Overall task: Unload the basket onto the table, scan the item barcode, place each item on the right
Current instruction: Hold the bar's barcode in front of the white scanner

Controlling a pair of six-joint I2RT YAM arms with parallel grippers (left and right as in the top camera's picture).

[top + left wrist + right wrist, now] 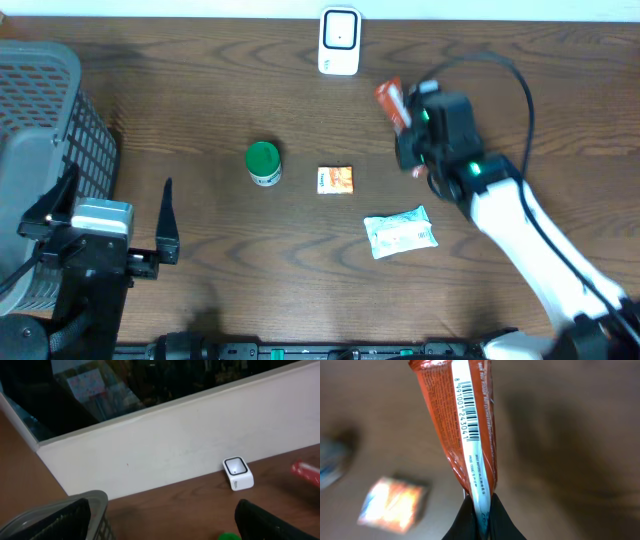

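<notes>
The right tool (482, 516) is pinched shut on the tail of a glossy, crinkled orange-red snack wrapper (440, 420), which it holds off the wood-grain tabletop (220, 90), near the white, rounded-square barcode scanner (340, 42) but apart from it. A white seam strip runs down the wrapper, carrying a black barcode (468, 410) that reads 8 991001 243041; the smaller print below it is too fine to read. The left tool (120, 180) stands wide open with nothing in it, beside a grey plastic lattice basket (45, 90). On the tabletop lie a green-lidded round tub (263, 163), a small orange sachet (336, 180) and a crumpled white-and-blue pouch (400, 232).
</notes>
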